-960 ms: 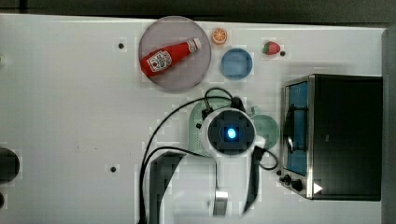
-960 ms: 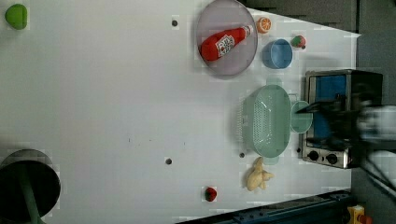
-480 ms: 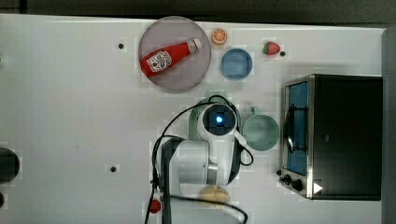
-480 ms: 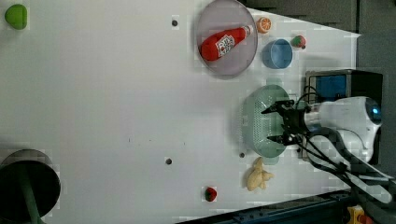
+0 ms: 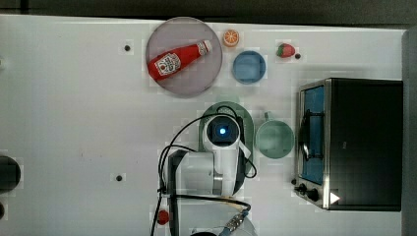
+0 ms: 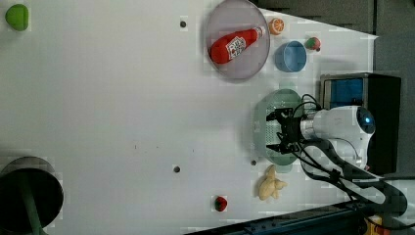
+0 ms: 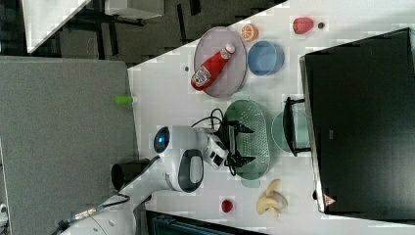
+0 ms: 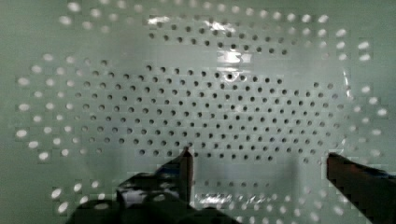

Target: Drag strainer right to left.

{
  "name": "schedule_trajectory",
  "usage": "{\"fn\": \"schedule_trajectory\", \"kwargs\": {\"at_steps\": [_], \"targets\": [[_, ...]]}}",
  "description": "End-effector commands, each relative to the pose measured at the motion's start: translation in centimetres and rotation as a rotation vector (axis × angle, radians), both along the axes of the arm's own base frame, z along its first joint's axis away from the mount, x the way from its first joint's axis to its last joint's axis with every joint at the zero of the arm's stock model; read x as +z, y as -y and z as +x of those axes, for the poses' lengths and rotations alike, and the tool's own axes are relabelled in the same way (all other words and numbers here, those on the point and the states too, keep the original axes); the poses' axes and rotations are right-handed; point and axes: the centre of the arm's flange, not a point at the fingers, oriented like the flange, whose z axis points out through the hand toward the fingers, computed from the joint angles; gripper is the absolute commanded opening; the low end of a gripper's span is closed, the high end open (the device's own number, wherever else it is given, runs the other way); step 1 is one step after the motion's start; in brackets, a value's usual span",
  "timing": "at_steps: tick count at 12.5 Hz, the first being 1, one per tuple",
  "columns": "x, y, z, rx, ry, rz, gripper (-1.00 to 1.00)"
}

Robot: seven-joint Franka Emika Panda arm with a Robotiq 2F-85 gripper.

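Note:
The strainer [image 6: 266,108] is a pale mint-green oval with a dotted centre, lying on the white table beside the toaster oven. In the top view the arm's wrist covers most of it, leaving the strainer rim [image 5: 248,129] showing. My gripper [image 6: 270,132] is open and hangs over the perforated middle, with nothing between its fingers. The right view shows the gripper [image 7: 247,144] pointing into the strainer [image 7: 259,122]. In the wrist view the gripper [image 8: 259,161] sits very close to the strainer floor [image 8: 224,102]; I cannot tell whether it touches.
A mint-green mug [image 5: 274,139] stands between the strainer and the toaster oven [image 5: 354,142]. A blue bowl [image 5: 249,67] and a grey plate [image 5: 196,81] with a ketchup bottle [image 5: 178,59] lie beyond. A pale toy [image 6: 270,183] and a small red fruit [image 6: 220,203] sit near the table edge.
The arm has come down over the strainer's centre. The gripper stays open. The strainer has not visibly moved.

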Motion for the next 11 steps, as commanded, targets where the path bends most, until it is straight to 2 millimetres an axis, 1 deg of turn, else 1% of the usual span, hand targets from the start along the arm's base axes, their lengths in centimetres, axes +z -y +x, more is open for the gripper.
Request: {"fn": "schedule_trajectory", "kwargs": {"at_steps": [1, 6, 8, 11], "targets": [[1.3, -3.5, 1.5, -0.045, 0.064, 0.002, 1.00], [1.4, -7.5, 1.3, 0.000, 0.064, 0.015, 1.00], [1.4, -9.5, 1.0, 0.034, 0.062, 0.018, 1.00], [1.4, -12.8, 0.4, -0.008, 0.063, 0.013, 1.00]]}}
